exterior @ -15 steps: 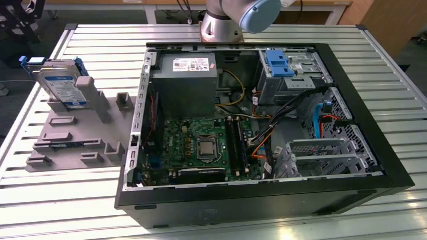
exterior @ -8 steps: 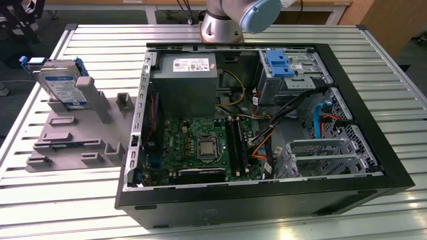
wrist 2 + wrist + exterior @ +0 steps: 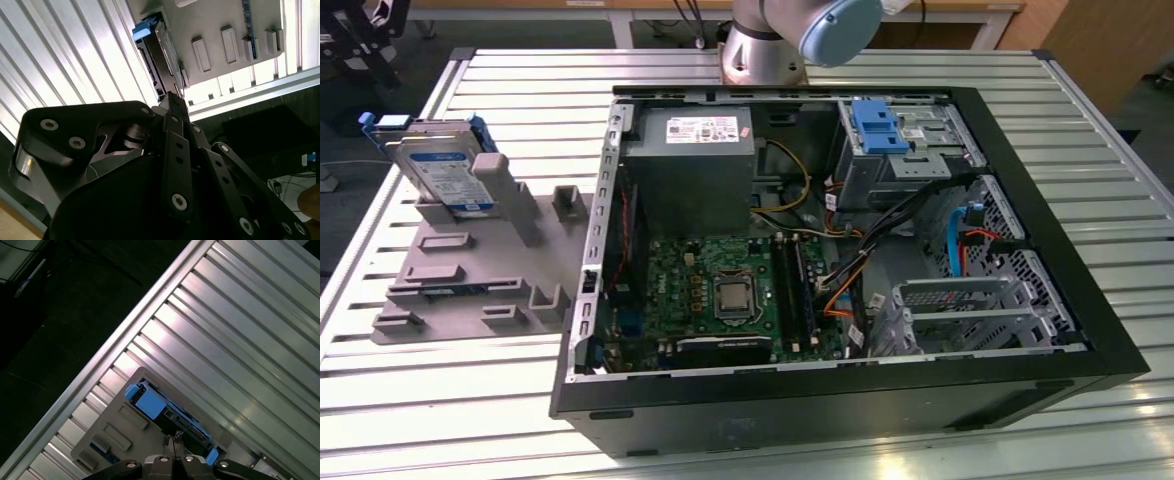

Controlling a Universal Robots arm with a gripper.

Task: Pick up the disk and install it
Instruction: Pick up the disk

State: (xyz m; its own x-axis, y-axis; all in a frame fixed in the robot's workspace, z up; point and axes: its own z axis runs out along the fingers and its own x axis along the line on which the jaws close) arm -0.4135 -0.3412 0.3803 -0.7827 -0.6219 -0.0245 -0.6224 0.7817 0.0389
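The disk stands on its edge in a grey fixture near the far corner of the table at the exterior view's left. It sits just behind one of the fixture's upright posts, labelled face toward the camera, and has not yet been lifted. The open computer case lies well apart from it, toward the exterior view's right, and the arm's base rises at the table's far edge behind the case. In both wrist views the gripper looks down onto the disk's thin upper edge. Its fingertips appear pressed together with nothing between them, and in the picture they fall over that edge, partway along from the end with the blue carrier tab. The second wrist view shows the same: the gripper tapers to a closed point at the near end of the disk, and the blue carrier frame shows at the far end. So the disk lies below the fingers, roughly on their axis, though from its small look in these views it is probably well clear of them, not touching. Its upper edge runs along the fixture, parallel to the table top. That edge seems to lie at a slant to the line along which the fingers would part, and how much of a slant cannot be told from these angles.
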